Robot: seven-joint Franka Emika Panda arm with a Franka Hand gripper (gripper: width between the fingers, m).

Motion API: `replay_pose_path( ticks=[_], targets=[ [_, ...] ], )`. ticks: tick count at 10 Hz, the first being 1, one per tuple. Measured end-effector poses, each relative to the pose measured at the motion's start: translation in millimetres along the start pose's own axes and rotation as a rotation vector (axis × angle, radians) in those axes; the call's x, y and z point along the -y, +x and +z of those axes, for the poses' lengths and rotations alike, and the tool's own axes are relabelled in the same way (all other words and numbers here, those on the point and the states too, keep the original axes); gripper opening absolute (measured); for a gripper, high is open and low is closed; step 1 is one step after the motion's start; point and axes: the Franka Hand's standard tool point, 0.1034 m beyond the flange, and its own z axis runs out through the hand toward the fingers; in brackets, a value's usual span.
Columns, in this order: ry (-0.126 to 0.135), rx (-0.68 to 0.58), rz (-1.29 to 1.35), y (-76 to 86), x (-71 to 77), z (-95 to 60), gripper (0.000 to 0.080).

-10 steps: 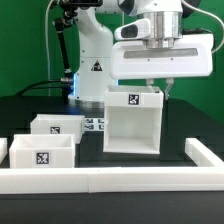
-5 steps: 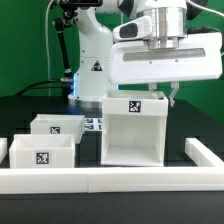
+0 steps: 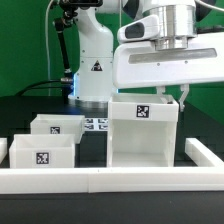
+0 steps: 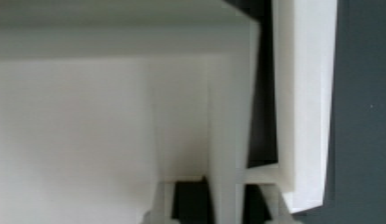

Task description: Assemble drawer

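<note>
The casing is stood upright on the desk at the exterior view's right, open face forward, just behind the rail. Its right wall is straddled at the top edge by the claw, which appears narrowed onto that wall, with a finger seen on each side of it. This hold is judged to let the casing be steered with its opening kept free. The nearer tray and the farther tray are set apart on the exterior view's left, ready for insertion
</note>
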Motion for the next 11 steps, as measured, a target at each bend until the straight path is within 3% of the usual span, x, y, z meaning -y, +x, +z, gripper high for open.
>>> replay_pose_path(
  ticks=[5,11],
  targets=[
    [0.008,-0.013,0.037,7.8,3.0,-2.9,0.0038],
    [0.039,-0.026,0.444,12.9,12.4,-3.5,0.0041]
  ],
)
